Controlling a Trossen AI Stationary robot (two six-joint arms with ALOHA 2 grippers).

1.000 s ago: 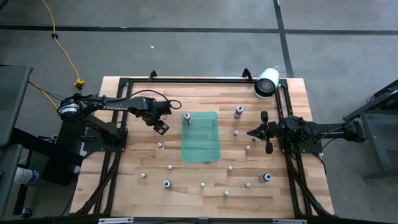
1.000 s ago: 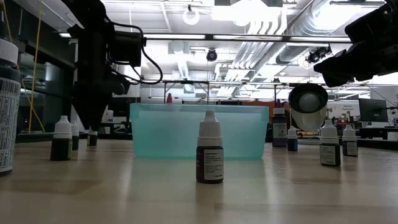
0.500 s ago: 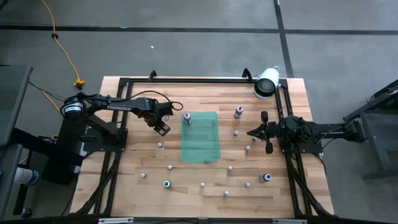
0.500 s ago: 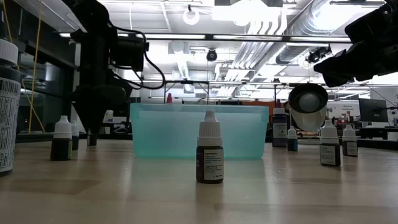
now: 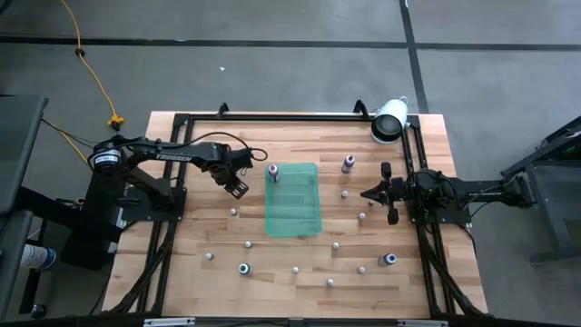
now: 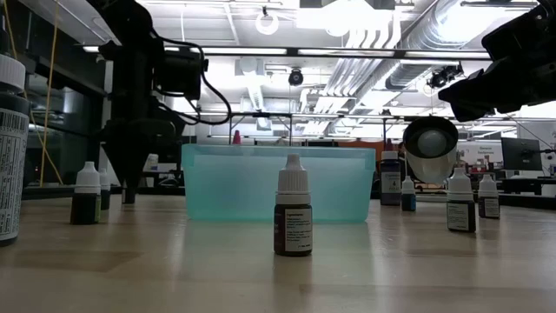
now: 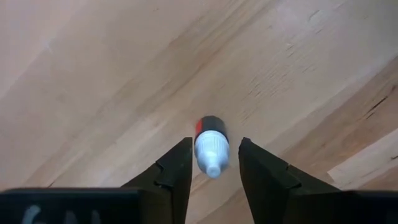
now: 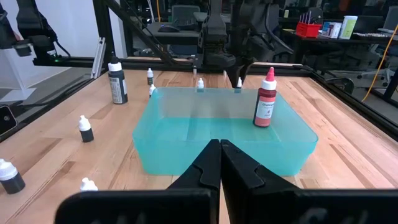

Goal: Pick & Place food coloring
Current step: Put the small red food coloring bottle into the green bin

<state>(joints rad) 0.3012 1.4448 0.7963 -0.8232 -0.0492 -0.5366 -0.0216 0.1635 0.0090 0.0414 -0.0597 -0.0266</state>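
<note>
- Wooden tabletop (image 5: 209, 282) inside a black frame, with tiny food coloring bottles scattered across it and a workshop behind.
- One bottle (image 7: 211, 142), white-capped with a red and dark body, stands on the wood just left of the tray, between the fingers (image 7: 171, 174) of the left gripper (image 5: 237, 187).
- Its jaws flank the cap closely (whether they actually touch it, I cannot tell).
- A red-filled bottle (image 8: 265, 98) stands upright inside the green tray (image 5: 292, 222), at the far end.
- More bottles ring the tray: one (image 6: 294, 207) stands in front of it in the low view, others (image 5: 348, 163) to its right.
- Right gripper (image 5: 368, 194) hovers right of the tray, fingers clenched together on nothing.
- A white cylinder (image 5: 389, 121) lies at the far right corner.
</note>
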